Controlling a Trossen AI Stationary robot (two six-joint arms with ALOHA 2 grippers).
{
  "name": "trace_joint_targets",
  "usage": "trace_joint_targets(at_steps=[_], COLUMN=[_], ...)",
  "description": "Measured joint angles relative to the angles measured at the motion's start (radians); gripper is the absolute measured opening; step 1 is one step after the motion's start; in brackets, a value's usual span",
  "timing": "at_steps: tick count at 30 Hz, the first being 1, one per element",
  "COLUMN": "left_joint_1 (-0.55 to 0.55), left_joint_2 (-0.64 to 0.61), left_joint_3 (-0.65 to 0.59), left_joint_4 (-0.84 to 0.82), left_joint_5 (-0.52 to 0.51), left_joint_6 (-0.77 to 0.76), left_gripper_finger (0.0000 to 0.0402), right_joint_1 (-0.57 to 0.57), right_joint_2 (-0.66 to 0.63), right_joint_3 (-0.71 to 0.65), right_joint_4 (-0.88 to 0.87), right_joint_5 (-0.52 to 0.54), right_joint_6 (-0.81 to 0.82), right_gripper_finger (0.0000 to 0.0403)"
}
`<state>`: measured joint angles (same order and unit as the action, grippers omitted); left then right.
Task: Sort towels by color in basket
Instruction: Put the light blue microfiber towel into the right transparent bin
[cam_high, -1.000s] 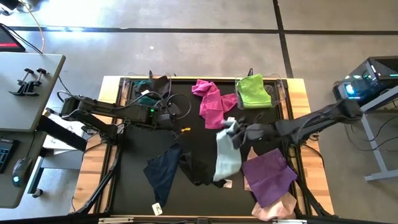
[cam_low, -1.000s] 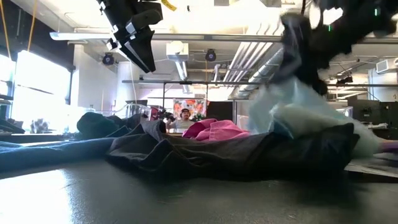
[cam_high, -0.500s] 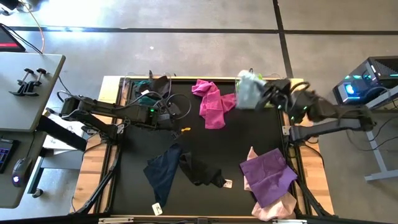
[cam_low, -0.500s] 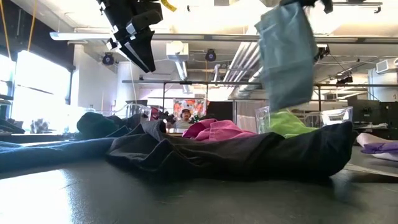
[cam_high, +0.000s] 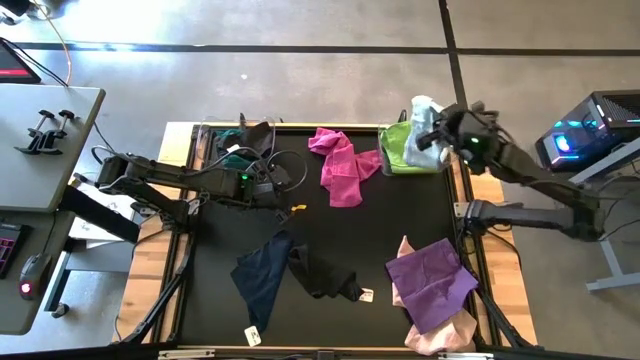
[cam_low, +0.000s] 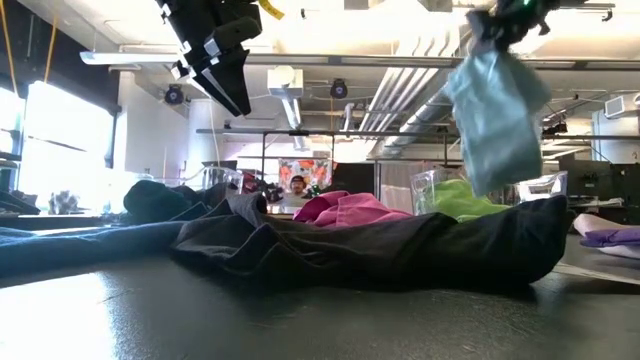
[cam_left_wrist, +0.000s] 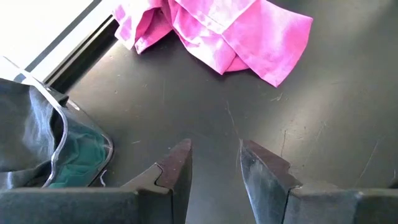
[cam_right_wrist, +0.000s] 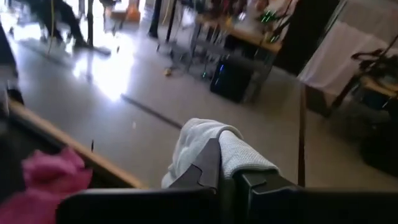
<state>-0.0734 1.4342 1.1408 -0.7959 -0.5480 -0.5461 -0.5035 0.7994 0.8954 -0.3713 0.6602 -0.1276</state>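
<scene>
My right gripper (cam_high: 432, 125) is shut on a mint towel (cam_high: 422, 135) above the clear bin (cam_high: 447, 150) at the table's far right corner, where a lime towel (cam_high: 403, 150) lies. In the low view the mint towel (cam_low: 495, 120) hangs above the lime towel (cam_low: 465, 198). My left gripper (cam_high: 275, 190) hovers open over bare table near the far left bin (cam_high: 215, 140), which holds teal and dark cloth. On the table lie a magenta towel (cam_high: 340, 165), a navy one (cam_high: 262, 275), a black one (cam_high: 325, 275), a purple one (cam_high: 432, 283) and a pale pink one (cam_high: 440, 335). My right gripper pinches a bunched fold of the mint towel (cam_right_wrist: 211, 140) between its two fingers (cam_right_wrist: 208, 171); how many layers, I cannot tell. The towel is lifted clear and hangs slack below the gripper, its lower end (cam_low: 500, 175) just above the lime towel.
The left wrist view shows the magenta towel (cam_left_wrist: 217, 31) ahead of the open fingers and the teal cloth in its clear bin (cam_left_wrist: 68, 168) beside them. The table's middle (cam_high: 400, 215) is bare black mat. A person shows far off in the room (cam_low: 297, 190).
My right gripper has risen from the table's middle and swung toward the far right corner with the mint towel. The towel, whose lower part lay on the black towel, is now lifted clear and hangs over the lime bin. The black towel is uncovered.
</scene>
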Motion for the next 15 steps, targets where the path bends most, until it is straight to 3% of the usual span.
trace_joint_targets(at_steps=[7,15], left_joint_1=[0.0,0.0], left_joint_2=[0.0,0.0], left_joint_3=[0.0,0.0], left_joint_4=[0.001,0.001], left_joint_5=[0.0,0.0], left_joint_6=[-0.001,-0.003], left_gripper_finger=[0.0121,0.0121], right_joint_1=[-0.191,-0.312], right_joint_2=[0.095,0.252], right_joint_3=[-0.095,-0.168], right_joint_4=[0.055,0.065], right_joint_5=[-0.236,-0.478], right_joint_6=[0.089,0.282], right_gripper_finger=[0.0001,0.0001])
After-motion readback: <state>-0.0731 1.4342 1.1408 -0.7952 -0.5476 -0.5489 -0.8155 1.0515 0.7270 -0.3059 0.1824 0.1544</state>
